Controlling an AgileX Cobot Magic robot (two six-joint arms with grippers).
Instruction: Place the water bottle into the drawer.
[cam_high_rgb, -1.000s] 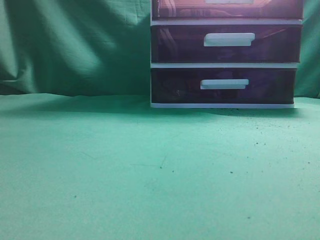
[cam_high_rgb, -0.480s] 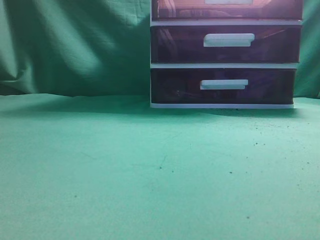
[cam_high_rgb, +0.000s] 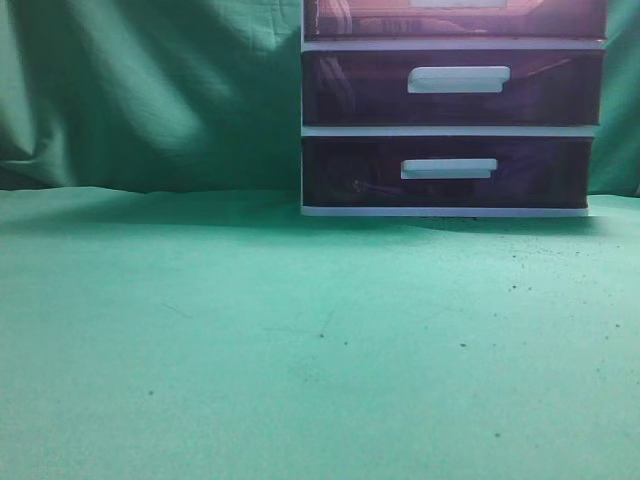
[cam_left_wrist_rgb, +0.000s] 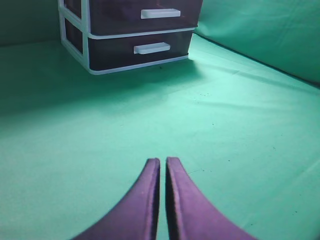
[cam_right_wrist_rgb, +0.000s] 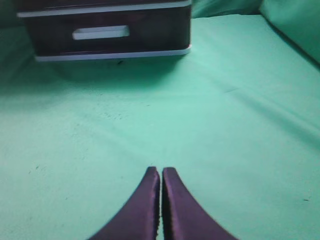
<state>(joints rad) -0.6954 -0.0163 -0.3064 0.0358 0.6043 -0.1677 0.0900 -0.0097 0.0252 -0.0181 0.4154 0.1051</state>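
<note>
**Both grippers closed and low, drawer unit waiting at the back**

We start right up close, at our own wrists. The left gripper (cam_left_wrist_rgb: 163, 162) hangs over the green cloth-covered table (cam_left_wrist_rgb: 225, 125), its two dark purple curved fingers (cam_left_wrist_rgb: 147, 200) pressed nearly together with only a sliver of a slit between them, and nothing caught in there. Over on the other side it's the same story: the right gripper (cam_right_wrist_rgb: 160, 171) has its purple fingers (cam_right_wrist_rgb: 175, 205) drawn together tip to tip, holding nothing, with the green cloth under it.

Moving out, we see a wide stretch of that cloth, lightly creased and dotted with small dark specks.

And at the far end, there it is: the white-framed stacked drawer unit (cam_high_rgb: 452, 130), standing on the table against the draped green backdrop (cam_high_rgb: 150, 90), to the right of centre in the exterior view. Its bottom drawer (cam_high_rgb: 447, 172) and middle drawer (cam_high_rgb: 452, 88) show dark purple-maroon translucent fronts with white bar handles, both sitting flush in the frame. The topmost dark maroon drawer (cam_high_rgb: 455, 18) is cut off by the top edge of the exterior view; we catch only its lower strip. The water bottle itself we cannot find in any of our views.
</note>
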